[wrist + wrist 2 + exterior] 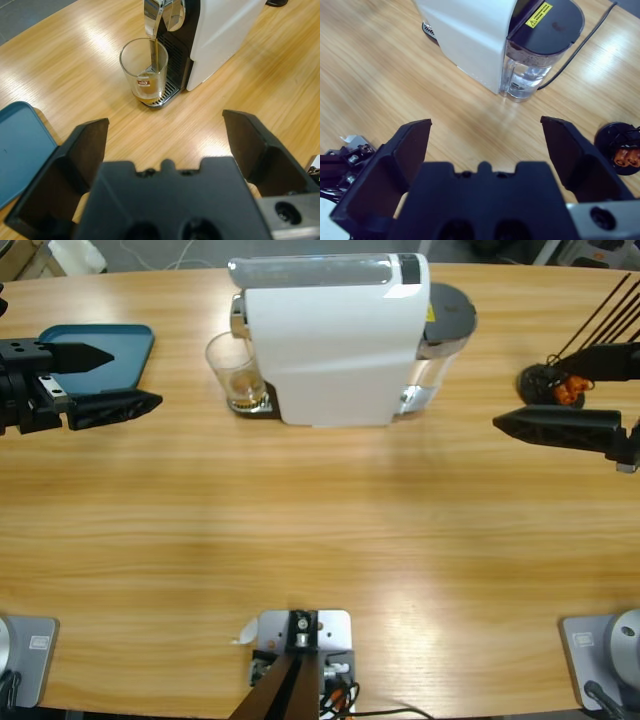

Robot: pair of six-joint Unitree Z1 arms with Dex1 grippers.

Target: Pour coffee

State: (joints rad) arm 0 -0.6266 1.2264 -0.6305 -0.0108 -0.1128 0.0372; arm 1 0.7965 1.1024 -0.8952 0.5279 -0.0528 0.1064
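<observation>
Coffee point(150, 95) streams into the glass point(144, 70), seemingly well ahead of both grippers' wide-apart jaws.

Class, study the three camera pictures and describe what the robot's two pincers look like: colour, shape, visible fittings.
Both the left pincer and the right pincer are matt black, each with two flat, wedge-shaped jaws rising from a blocky black body. From above the jaws taper to points. A silver-grey metal piece with a round hole sits at each body's lower right corner.
</observation>
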